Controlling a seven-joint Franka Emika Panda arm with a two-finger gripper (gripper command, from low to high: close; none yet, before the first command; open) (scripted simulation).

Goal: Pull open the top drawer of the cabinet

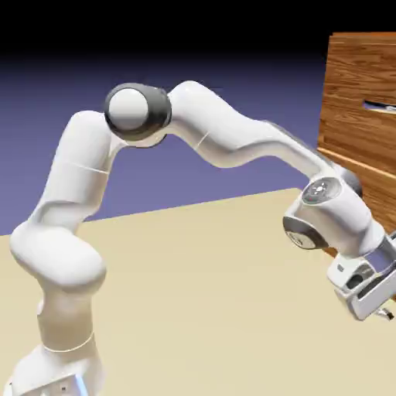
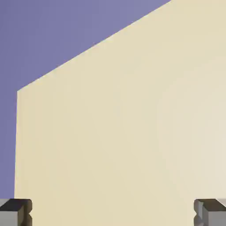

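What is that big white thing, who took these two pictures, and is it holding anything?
That's a robot arm, bending over a pale table. One picture comes from a camera standing off to the side: it shows the arm and part of a brown wooden cabinet with a silver handle. The other comes from a camera on the robot's hand. The grey bits at its bottom corners are the tips of its gripper. They're wide apart with nothing between them, so it isn't holding anything.
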